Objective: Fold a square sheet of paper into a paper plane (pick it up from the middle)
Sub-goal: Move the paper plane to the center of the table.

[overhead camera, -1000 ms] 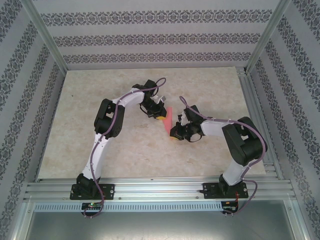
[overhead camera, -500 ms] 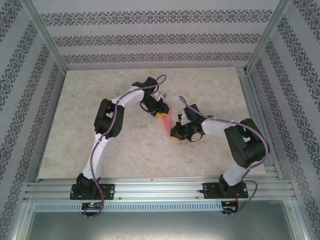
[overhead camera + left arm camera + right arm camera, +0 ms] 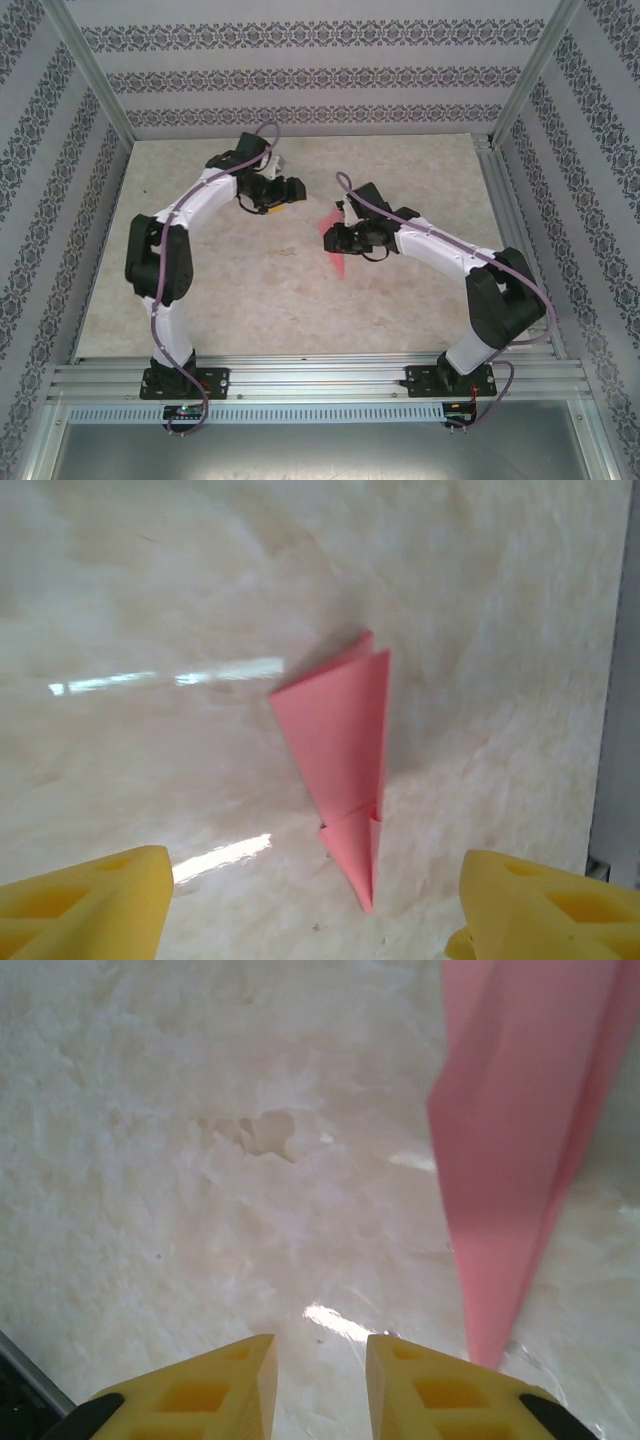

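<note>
The paper plane [image 3: 340,742] is a narrow pink-red dart lying on the marble-patterned table, its folded flaps slightly lifted. In the left wrist view its tip points toward my left gripper [image 3: 315,915], which is open wide with nothing between its yellow fingers [image 3: 85,905]. From above, the left gripper [image 3: 288,190] hangs well left of the plane [image 3: 340,264]. My right gripper [image 3: 335,238] hovers over the plane's middle. In the right wrist view the right gripper [image 3: 320,1385] is part open well above the table, and the plane [image 3: 515,1150] lies just right of it.
The table [image 3: 230,290] is walled by patterned panels on three sides. An aluminium rail [image 3: 320,380] runs along the near edge by the arm bases, and a metal frame [image 3: 505,215] borders the right side.
My left gripper has let go of the plane's far end and swung away to the left. The right gripper has moved up and left over the plane.
</note>
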You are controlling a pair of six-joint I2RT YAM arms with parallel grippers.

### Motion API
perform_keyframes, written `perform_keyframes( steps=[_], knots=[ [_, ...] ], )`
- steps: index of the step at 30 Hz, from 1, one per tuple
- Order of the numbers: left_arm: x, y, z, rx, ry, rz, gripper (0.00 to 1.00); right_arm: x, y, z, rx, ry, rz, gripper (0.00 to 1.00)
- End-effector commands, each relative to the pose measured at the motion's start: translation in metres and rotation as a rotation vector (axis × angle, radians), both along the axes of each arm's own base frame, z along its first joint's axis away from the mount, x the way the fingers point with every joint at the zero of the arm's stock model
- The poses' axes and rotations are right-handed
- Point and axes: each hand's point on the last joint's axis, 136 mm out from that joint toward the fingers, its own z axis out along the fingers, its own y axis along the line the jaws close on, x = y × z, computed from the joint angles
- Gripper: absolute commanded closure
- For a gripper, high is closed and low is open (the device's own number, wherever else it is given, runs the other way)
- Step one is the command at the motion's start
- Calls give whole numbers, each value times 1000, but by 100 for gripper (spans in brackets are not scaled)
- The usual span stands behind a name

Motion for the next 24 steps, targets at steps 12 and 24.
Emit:
perform_keyframes(
  steps=[12, 24],
  knots=[
    [-15, 96, -50, 12, 90, 323, 23, 40, -16, -68, -544, 10, 26, 51],
    [-12, 91, -47, -17, 88, 313, 24, 41, -37, -75, -574, 37, 4, 47]
  ],
)
